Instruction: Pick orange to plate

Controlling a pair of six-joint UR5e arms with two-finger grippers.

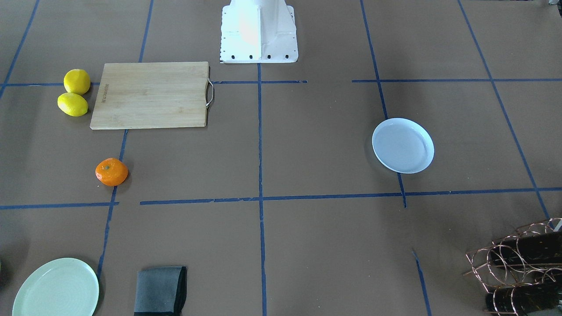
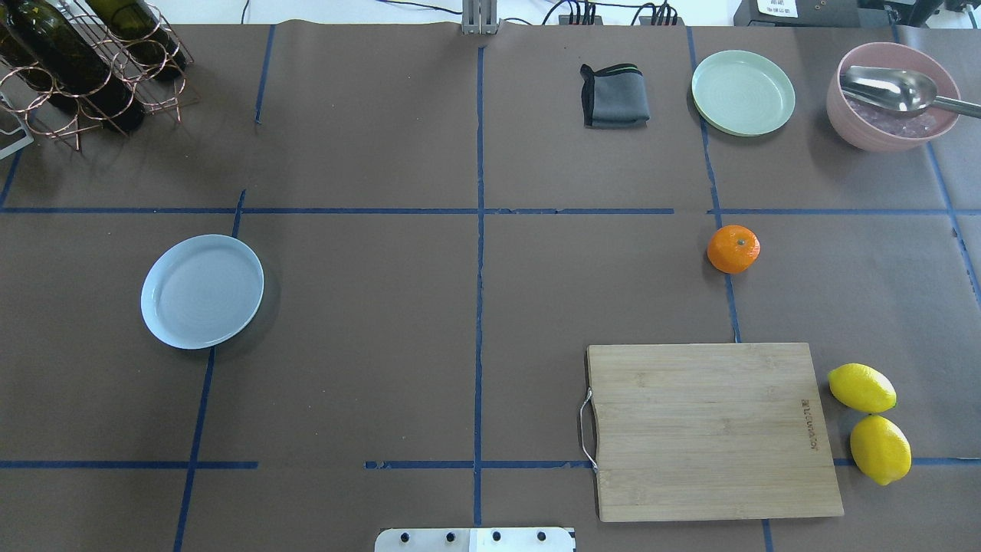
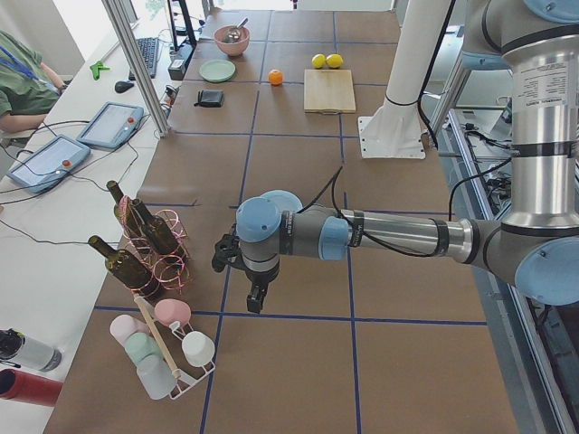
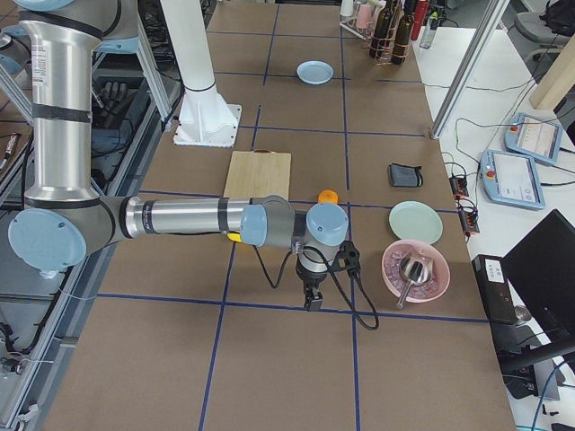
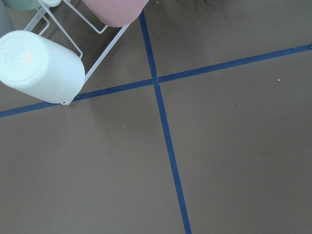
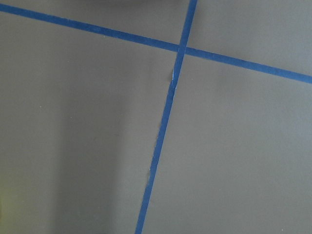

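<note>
Though you see the left gripper (image 3: 257, 300) and right gripper (image 4: 310, 298) only side-on, too unclear to tell open from closed, the orange (image 2: 733, 249) sits on the table (image 2: 383, 322) near the board (image 2: 709, 429), well apart from the plate (image 2: 201, 291).

You'll find orange (image 2: 733, 249) on table (image 2: 383, 345), between cutting board (image 2: 709, 429) and ridged plate (image 2: 743, 92) | plate (image 2: 201, 291) well apart, robot's left side | 2 lemons (image 2: 861, 388) just beside cutting board

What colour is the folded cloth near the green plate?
The cloth is dark grey with black edging; clearest in overhead exterior view.
</note>
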